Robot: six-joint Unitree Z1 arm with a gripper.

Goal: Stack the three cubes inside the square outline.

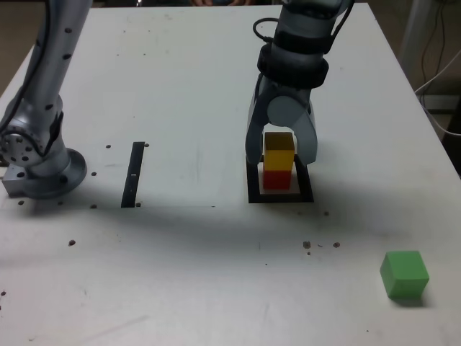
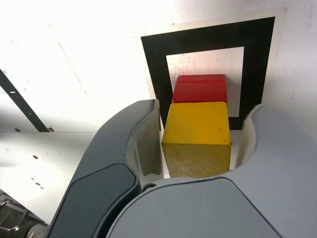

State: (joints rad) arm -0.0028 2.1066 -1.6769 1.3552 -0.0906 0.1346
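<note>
White and speckled with small dark flecks, the surface (image 1: 216, 274) carries everything I need, and my jaws (image 1: 281, 148) hang over the square outline (image 1: 253, 189) near its middle. Between my two fingers sits the yellow cube (image 1: 279, 150), resting on the red cube (image 1: 276, 179), and both stand inside the outline's white centre. In the wrist view I see a thin gap on either side of the yellow cube (image 2: 197, 123): my pads (image 2: 146, 144) flank it but do not press it, so my jaws are parted and hold nothing. The red cube (image 2: 199, 88) peeks out beyond the yellow one, so the two may not be perfectly flush, though the angle makes that hard to judge.

I read this step as the release, and doing it well means leaving without disturbing the pair. I should spread my jaws a little wider so neither pad drags on a yellow face, then rise straight up until my fingertips clear the top edge before moving sideways. Any early sideways motion could nudge the upper block off the lower one.

The green cube (image 1: 404, 273) lies well apart from my jaws, toward the exterior view's lower right, alone on the surface. It is the last to fetch. A thin black strip (image 1: 134, 174) lies far off to the exterior view's left, clear of my path.
</note>
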